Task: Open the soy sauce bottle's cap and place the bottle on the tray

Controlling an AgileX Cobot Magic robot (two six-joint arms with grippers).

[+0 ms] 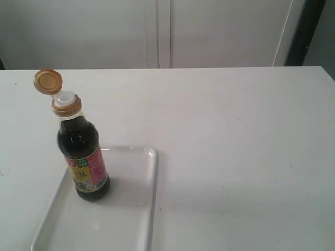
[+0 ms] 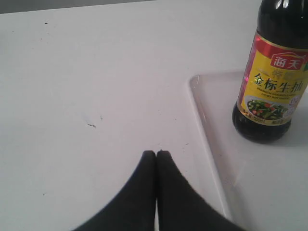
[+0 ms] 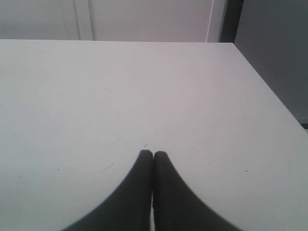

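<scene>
White table (image 1: 235, 157), pale wall behind. Soy sauce bottle (image 1: 82, 151) stands upright on tray (image 1: 149, 209), cap (image 1: 48, 80) flipped open. Left gripper (image 2: 156, 153) and right gripper (image 3: 153, 153) both pressed together, empty, apart from bottle. Judgement: task looks complete; keep arms clear to avoid toppling it.

One soy sauce bottle (image 1: 82, 151) is in sight, the same single bottle in the exterior and left wrist views. It carries one cap (image 1: 48, 81) and one label (image 2: 275, 86) (pink, yellow and green). There is one tray (image 1: 137, 209), white and rectangular. One counter (image 1: 235, 136) bears everything. Two claws show, one per wrist view: the left claw (image 2: 156, 153) and the right claw (image 3: 153, 153), each with two dark fingers (image 2: 142, 192), making four fingers in all. The exterior view shows no claw.
</scene>
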